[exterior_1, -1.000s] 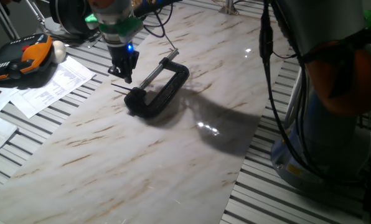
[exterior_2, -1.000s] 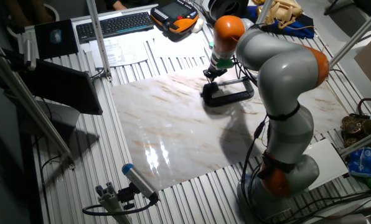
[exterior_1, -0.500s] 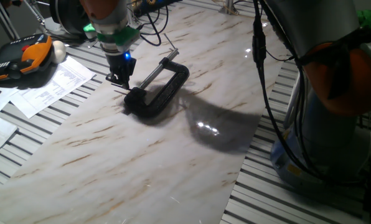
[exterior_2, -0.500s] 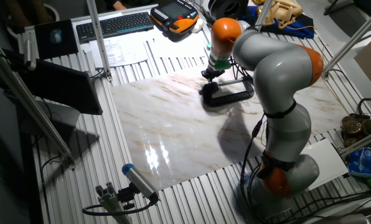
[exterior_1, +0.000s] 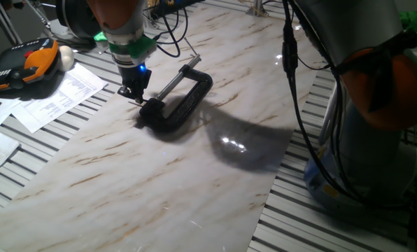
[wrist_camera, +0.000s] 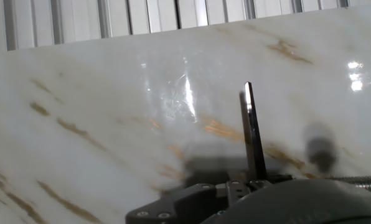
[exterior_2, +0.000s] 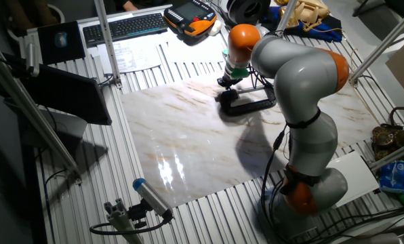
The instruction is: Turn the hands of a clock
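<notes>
The black C-clamp [exterior_1: 178, 105] that stands for the clock lies on the marble board, with its silver screw rod [exterior_1: 172, 82] pointing to the back. It also shows in the other fixed view [exterior_2: 247, 104]. The thin dark pin [wrist_camera: 253, 134] sticks out of its rounded end, and in the hand view it points up across the board. My gripper [exterior_1: 133, 94] hangs straight down at the clamp's rounded left end, with its tips at the pin and close together. It also shows in the other fixed view [exterior_2: 224, 82]. It holds nothing that I can see.
Papers [exterior_1: 54, 98] and an orange-black pendant [exterior_1: 28, 64] lie left of the board. A keyboard [exterior_2: 124, 27] is at the back. The arm's base [exterior_2: 304, 190] stands at the board's right edge. Slatted table [exterior_1: 313, 224] surrounds the marble.
My gripper has moved a little left and down, from just above the clamp's rounded end to the pin there. The clamp has stayed in place.
</notes>
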Robot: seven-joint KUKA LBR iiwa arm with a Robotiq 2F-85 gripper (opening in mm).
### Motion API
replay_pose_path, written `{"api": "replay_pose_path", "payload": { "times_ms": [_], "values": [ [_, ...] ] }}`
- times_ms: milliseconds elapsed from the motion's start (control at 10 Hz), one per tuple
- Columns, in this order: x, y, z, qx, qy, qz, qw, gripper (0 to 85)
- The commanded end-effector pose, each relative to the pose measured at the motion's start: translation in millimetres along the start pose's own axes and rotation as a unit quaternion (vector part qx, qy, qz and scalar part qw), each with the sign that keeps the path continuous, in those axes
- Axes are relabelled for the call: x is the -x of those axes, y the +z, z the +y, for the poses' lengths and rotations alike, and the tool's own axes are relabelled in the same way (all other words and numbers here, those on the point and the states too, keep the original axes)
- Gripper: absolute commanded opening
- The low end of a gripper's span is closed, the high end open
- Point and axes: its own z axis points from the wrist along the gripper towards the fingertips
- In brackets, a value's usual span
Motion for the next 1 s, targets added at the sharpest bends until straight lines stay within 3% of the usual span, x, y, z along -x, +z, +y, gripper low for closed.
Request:
{"api": "replay_pose_path", "payload": {
  "times_ms": [0, 500, 900],
  "values": [
    [0.9, 0.7, 0.6, 0.0, 0.0, 0.0, 1.0, 0.0],
    [4.4, 2.6, -1.2, 0.007, -0.001, 0.01, 0.9999, 0.0],
    [4.4, 2.6, -1.2, 0.001, -0.005, 0.015, 0.9999, 0.0]
  ]
}}
